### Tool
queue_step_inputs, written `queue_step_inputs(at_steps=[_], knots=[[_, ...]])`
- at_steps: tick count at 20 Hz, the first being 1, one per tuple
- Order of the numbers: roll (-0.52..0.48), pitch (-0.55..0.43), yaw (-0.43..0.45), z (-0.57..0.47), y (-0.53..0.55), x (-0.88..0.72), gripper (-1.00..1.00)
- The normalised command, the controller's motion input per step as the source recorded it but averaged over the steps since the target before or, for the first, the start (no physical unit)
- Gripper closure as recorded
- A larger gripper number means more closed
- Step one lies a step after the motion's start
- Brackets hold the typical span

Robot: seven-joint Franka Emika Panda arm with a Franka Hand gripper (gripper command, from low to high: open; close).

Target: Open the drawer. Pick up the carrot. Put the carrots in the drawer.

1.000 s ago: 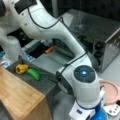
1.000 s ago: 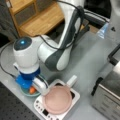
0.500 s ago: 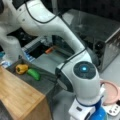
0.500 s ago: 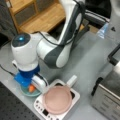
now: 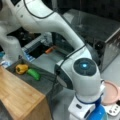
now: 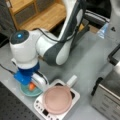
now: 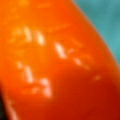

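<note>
The drawer (image 5: 37, 80) is standing pulled out from the wooden-topped cabinet (image 5: 17, 97) toward a front view's left, already carrying a yellow pepper (image 5: 21, 68) and a green cucumber (image 5: 33, 74), so the opening step is looking done and the pick-up step is in hand. The arm is reaching down over a teal bowl (image 6: 26, 92) on the grey tabletop (image 6: 87, 62), just beside a white induction cooker with a pink pan (image 6: 58, 99) on it. The tool (image 6: 31, 83) is sitting low over the bowl, right at the carrot (image 6: 31, 86), which is showing as an orange spot under the blue wrist; in the wrist view the carrot (image 7: 50, 65) is filling nearly the whole picture against the teal, so the tool is probably right against it. Its jaws are closed on the carrot. The carrot is lying well apart from the drawer, so a firm hold on its rounded, glossy body and a clean lift over the bowl's rim are being called for
</note>
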Motion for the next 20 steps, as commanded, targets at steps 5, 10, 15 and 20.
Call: queue_step_inputs(at_steps=[5, 10, 15, 20], knots=[[-0.051, 0.099, 0.020, 0.22, 0.09, -0.06, 1.00], [-0.054, 0.066, 0.000, 0.25, 0.18, -0.15, 1.00], [-0.068, 0.021, -0.016, 0.09, 0.16, -0.16, 1.00], [-0.083, 0.021, -0.020, 0.06, 0.07, -0.23, 1.00]])
